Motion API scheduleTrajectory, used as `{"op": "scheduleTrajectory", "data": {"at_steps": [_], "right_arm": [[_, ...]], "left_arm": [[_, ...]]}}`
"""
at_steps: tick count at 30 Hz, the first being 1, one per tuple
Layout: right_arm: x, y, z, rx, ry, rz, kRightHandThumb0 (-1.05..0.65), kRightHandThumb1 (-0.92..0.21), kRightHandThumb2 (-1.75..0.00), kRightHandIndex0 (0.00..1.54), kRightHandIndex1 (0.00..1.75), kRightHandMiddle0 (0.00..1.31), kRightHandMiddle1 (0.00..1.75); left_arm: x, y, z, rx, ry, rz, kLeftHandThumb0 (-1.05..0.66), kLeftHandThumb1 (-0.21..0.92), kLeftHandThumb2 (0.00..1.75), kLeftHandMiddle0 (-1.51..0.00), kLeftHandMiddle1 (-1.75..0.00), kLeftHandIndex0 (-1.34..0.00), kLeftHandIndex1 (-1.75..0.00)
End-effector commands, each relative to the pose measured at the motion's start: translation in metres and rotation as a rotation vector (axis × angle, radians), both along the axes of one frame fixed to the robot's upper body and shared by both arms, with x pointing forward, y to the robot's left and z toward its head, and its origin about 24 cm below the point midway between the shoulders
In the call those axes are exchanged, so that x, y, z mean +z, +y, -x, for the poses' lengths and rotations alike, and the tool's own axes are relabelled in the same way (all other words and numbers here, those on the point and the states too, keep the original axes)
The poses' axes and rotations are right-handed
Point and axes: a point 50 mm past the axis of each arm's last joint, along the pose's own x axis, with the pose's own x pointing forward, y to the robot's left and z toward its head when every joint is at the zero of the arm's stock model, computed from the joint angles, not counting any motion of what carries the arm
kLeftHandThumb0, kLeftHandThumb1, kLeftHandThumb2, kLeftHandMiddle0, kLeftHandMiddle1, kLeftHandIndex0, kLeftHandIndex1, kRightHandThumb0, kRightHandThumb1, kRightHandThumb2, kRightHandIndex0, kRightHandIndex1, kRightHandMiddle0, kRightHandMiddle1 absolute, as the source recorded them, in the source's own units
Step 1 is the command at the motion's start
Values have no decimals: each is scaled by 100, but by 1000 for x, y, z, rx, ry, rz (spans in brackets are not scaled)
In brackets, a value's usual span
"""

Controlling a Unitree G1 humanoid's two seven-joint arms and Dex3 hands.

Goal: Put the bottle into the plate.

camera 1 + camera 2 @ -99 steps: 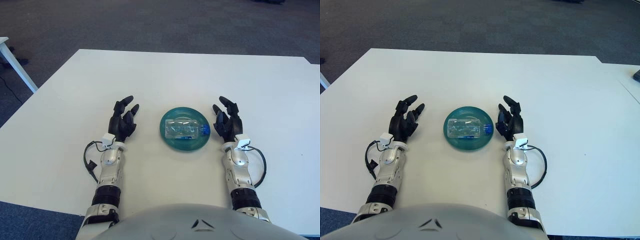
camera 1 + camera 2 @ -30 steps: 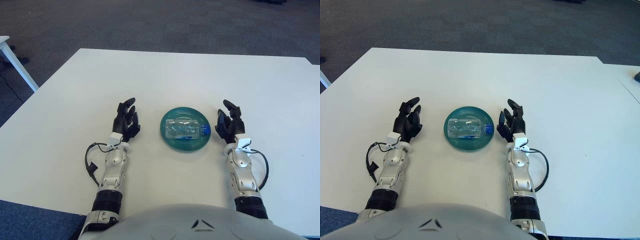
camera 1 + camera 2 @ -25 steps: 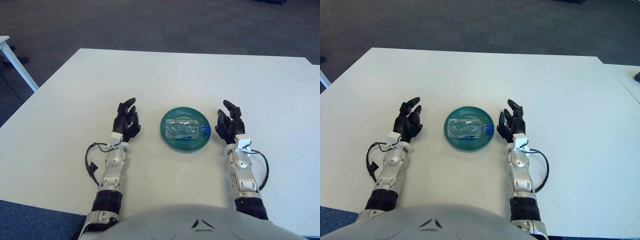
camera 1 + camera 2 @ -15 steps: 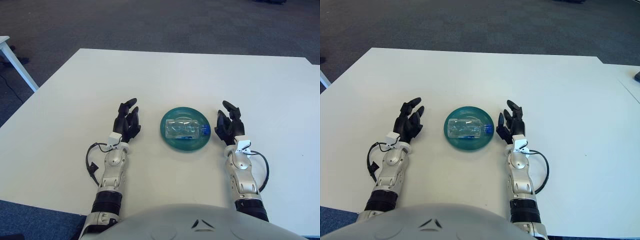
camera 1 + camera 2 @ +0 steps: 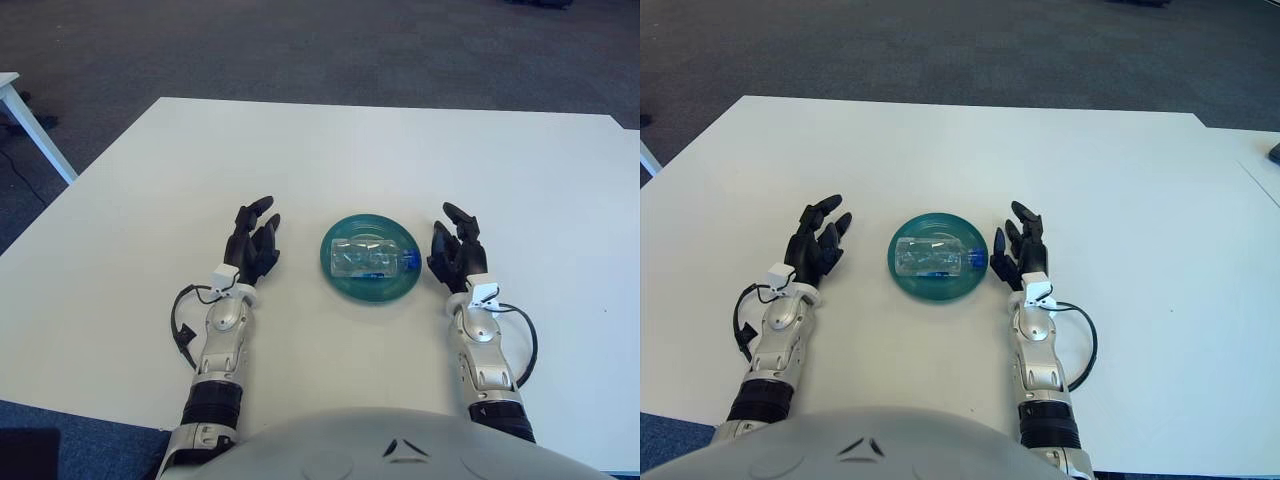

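Observation:
A clear plastic bottle (image 5: 368,258) with a blue cap lies on its side inside the round teal plate (image 5: 345,282) at the middle of the white table. My left hand (image 5: 252,241) shows to the left of the plate, fingers spread and holding nothing. My right hand (image 5: 457,247) is just right of the plate, close to the bottle's capped end, fingers also spread and empty. Neither hand touches the plate or the bottle.
The white table (image 5: 380,150) stretches far behind and to both sides of the plate. A second white table's leg (image 5: 30,125) shows at the far left, over grey carpet. A cable loops beside each forearm.
Both hands have shifted only slightly beside the plate, the left one a touch rightward and its fingers a little more spread. Bottle and plate have not moved.

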Motion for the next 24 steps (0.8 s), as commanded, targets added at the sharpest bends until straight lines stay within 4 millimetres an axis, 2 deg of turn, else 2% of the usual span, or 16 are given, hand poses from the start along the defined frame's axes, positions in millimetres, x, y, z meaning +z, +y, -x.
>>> {"op": "scheduleTrajectory", "data": {"at_steps": [1,24], "right_arm": [[-18,2,9,-5,102,-10,-63,-92,-72,42,0,0,66],[-19,3,9,-12,105,-17,-65,-92,-72,43,0,0,67]], "left_arm": [[-25,3,17,0,156,20,-71,92,62,-64,-7,-22,-85],[-27,2,12,-6,134,27,-70,92,65,-66,-6,-21,-82]]}}
